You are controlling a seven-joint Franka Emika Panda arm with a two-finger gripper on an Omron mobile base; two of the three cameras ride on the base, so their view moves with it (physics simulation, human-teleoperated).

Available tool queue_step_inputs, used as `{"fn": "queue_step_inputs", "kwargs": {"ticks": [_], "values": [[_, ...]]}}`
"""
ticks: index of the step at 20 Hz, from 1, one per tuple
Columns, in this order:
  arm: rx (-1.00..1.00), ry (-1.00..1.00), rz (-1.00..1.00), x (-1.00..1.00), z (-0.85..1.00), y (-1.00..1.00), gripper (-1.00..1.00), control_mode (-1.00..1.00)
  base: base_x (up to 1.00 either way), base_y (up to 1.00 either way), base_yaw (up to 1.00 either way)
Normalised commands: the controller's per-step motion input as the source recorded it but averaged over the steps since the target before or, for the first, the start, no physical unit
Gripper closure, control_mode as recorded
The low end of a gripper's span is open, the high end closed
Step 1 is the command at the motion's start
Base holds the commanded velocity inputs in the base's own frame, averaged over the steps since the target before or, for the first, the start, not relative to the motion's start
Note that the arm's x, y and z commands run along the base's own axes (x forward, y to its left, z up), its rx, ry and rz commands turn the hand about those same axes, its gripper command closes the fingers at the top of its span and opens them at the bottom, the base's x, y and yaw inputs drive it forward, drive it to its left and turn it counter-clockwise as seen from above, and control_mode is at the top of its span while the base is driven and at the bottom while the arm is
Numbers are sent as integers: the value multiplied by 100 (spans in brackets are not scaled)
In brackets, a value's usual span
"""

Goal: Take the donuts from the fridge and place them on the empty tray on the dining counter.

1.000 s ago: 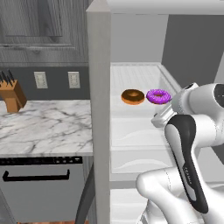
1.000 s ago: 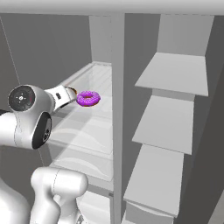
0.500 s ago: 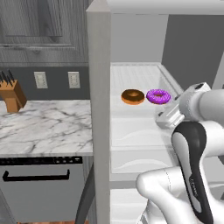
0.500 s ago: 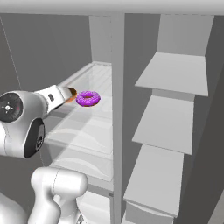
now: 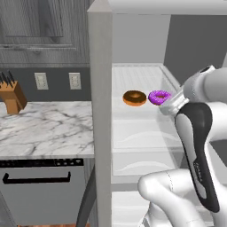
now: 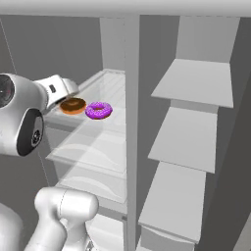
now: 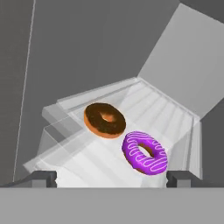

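Two donuts lie side by side on a white shelf (image 5: 142, 128) of the open fridge (image 5: 100, 53): a chocolate brown one (image 5: 134, 98) (image 6: 73, 105) (image 7: 104, 120) and a purple frosted one (image 5: 158, 97) (image 6: 99, 110) (image 7: 145, 152). My gripper (image 7: 112, 179) hovers just in front of them and slightly above, pointing at the shelf. It is open wide with nothing between its fingertips (image 7: 43, 178). In the left base view my white hand (image 5: 174, 103) sits right beside the purple donut. The tray and the dining counter are out of view.
The fridge's side wall (image 5: 100, 133) stands left of the shelf, with lower shelves (image 6: 93, 152) below. Shelves of the fridge's other compartment are on the right. A marble kitchen counter (image 5: 44, 128) with a knife block (image 5: 11, 95) lies to the left, above a grey appliance (image 5: 40, 177).
My arm's upper links swung aside and the hand shifted, so the chocolate donut now shows clear of it in the right base view. The donuts have not moved. The gripper stays open.
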Motion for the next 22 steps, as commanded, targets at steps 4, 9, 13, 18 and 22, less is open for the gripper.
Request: {"fn": "queue_step_inputs", "kwargs": {"ticks": [4,9,13,18,22], "values": [[0,14,-4,0,3,-27,-100,-100,0,0,0],[0,7,0,0,-18,-20,-100,-100,0,0,0],[0,10,0,11,-36,-5,-100,-100,0,0,0],[0,13,0,32,-13,0,-100,-100,0,0,0],[-2,15,0,36,-1,0,-100,-100,0,0,0]]}}
